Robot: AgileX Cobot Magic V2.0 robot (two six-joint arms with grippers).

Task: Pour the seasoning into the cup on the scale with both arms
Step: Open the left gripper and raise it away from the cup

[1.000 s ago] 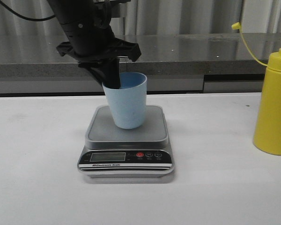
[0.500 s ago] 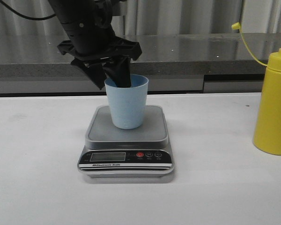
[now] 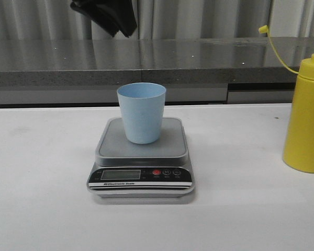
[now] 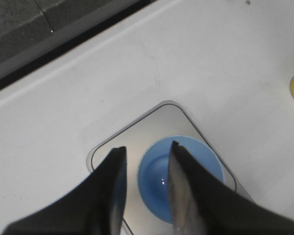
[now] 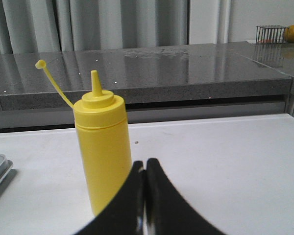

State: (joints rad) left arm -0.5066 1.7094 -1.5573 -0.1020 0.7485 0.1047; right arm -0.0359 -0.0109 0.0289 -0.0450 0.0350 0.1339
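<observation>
Small light blue plastic cup (image 3: 142,112) stands on the flat silver-grey scale (image 3: 140,157). Left claw (image 4: 146,183) hovers above, parted, empty. Right claw (image 5: 145,196), fingers together, must next grasp the tall yellow squeeze bottle (image 5: 103,147).

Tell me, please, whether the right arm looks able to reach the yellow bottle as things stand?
Probably yes: the yellow bottle stands upright just ahead of the right end effector, nothing between them, though its fingers are shut and must open first.

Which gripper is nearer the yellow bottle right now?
Right. The right gripper sits shut just in front of the seasoning bottle; the left gripper hangs open above the cup.
</observation>
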